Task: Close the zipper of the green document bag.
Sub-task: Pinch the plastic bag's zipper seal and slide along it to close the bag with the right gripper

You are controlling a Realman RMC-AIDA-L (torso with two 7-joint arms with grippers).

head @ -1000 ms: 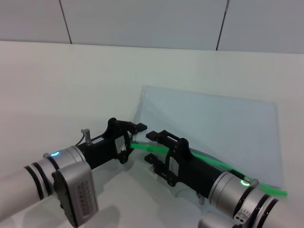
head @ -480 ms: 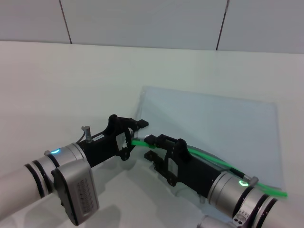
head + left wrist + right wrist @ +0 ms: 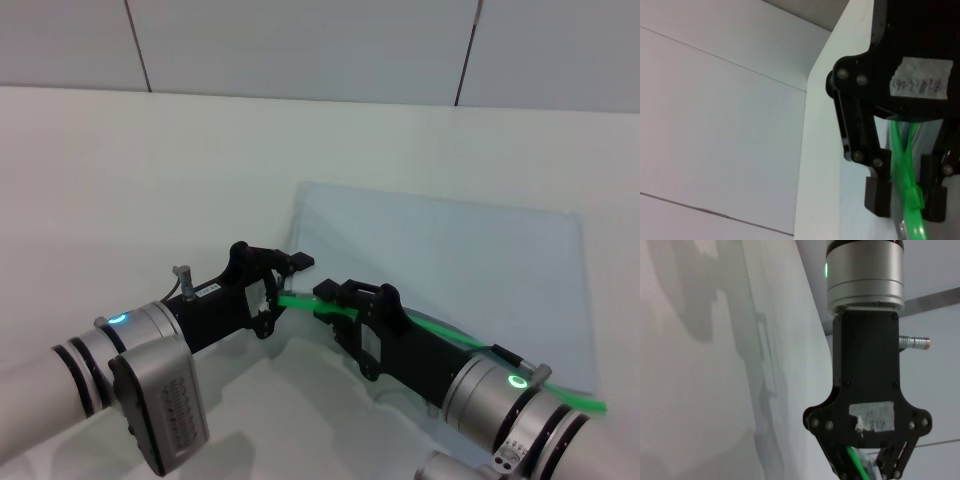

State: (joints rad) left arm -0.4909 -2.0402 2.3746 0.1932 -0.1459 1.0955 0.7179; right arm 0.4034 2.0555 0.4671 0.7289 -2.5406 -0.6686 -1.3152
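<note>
The green document bag [image 3: 450, 250] lies flat on the white table, right of centre. Its zipper [image 3: 300, 301] is the bright green strip along the near edge, lifted off the table at its left end. My left gripper is shut on the zipper close to that end. The left wrist view shows its fingers [image 3: 877, 196] pressed in on either side of the green strip [image 3: 902, 165]. My right gripper stands just right of it, part open, with the strip between its fingers. In the right wrist view the strip [image 3: 857, 465] runs under the right gripper's black housing [image 3: 867, 390].
The white table [image 3: 150, 180] stretches to the left and far side of the bag. A grey panelled wall [image 3: 300, 40] stands behind it. Both forearms cross the near edge of the table.
The right gripper's fingers have partly closed around the green strip, after shifting slightly left and back. The strip's left end sits a little higher. The left gripper has barely moved.
</note>
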